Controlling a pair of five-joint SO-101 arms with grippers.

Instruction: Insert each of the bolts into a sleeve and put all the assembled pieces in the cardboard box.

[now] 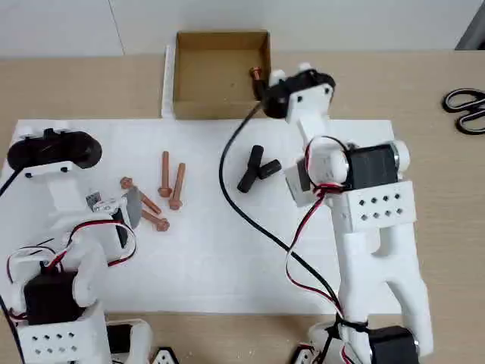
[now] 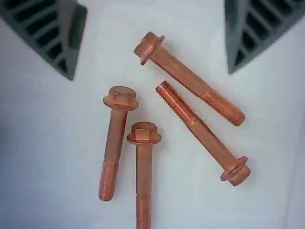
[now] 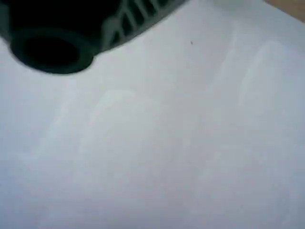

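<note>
Left fingers (image 2: 52, 33) are spread wide, one dark ribbed finger out on each side, and between them there's only the view down onto four copper bolts (image 1: 164, 174) lying loose on the white mat (image 1: 227, 258). That arm hangs over the left half of the mat, right at the left edge of the cluster. Two bolts lie angled close to the fingers, and two more sit a little to the right, side by side, running far to near. Moving along, the cardboard box (image 1: 220, 76) sits open on the desk (image 1: 91, 83), just past the mat's far edge. Near the middle of the mat, two black sleeves (image 1: 249, 170) lie touching each other in a rough V. Now the right arm, over the right part of the mat: the right fingers (image 3: 138, 14) look closed on a lone black sleeve, with the sleeve's dark open end up against a ribbed finger. An assembled piece's copper bolt head (image 1: 256, 73) shows just inside the box's right wall. Far right on the desk lies a pair of scissors (image 1: 464, 110).
</note>
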